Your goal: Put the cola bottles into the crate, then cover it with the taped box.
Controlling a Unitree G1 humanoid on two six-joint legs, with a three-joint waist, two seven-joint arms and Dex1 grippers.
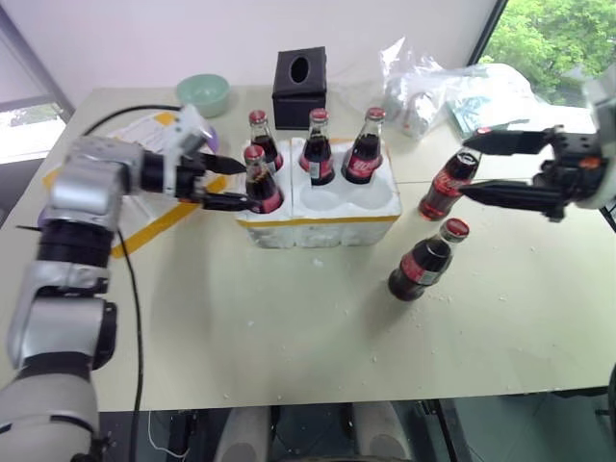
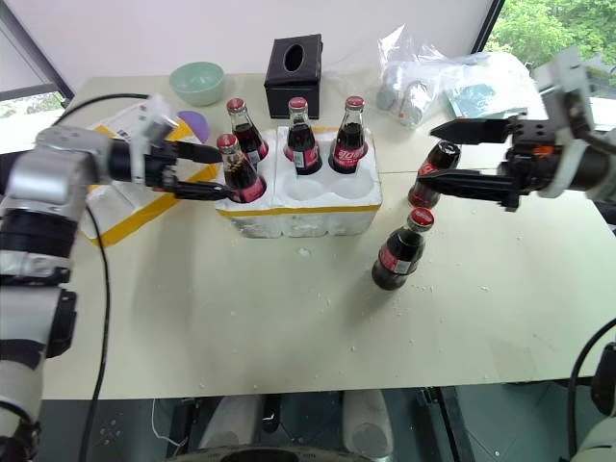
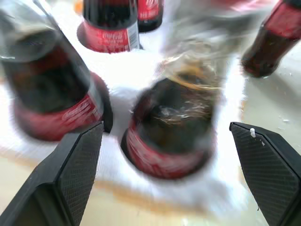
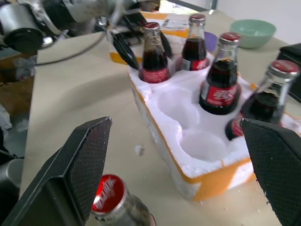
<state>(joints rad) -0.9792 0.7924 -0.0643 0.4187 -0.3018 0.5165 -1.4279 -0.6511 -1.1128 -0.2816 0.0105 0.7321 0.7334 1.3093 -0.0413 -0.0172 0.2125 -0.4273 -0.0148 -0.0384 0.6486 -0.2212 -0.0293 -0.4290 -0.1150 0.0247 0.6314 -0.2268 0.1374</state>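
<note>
Left eye view worries me: my left gripper (image 1: 229, 183) stands open astride a seated cola bottle (image 1: 261, 181) at the crate's (image 1: 327, 217) nine o'clock, and could topple it; right gripper (image 1: 474, 166) hangs open too.

The silver left arm reaches in from the left edge, its forearm rising steeply, and the left gripper (image 1: 231, 183) points right with both black fingers spread apart, one above the other. The right arm enters from the right edge; the right gripper (image 1: 472, 166) points left, its two long black fingers wide apart and holding nothing.
</note>
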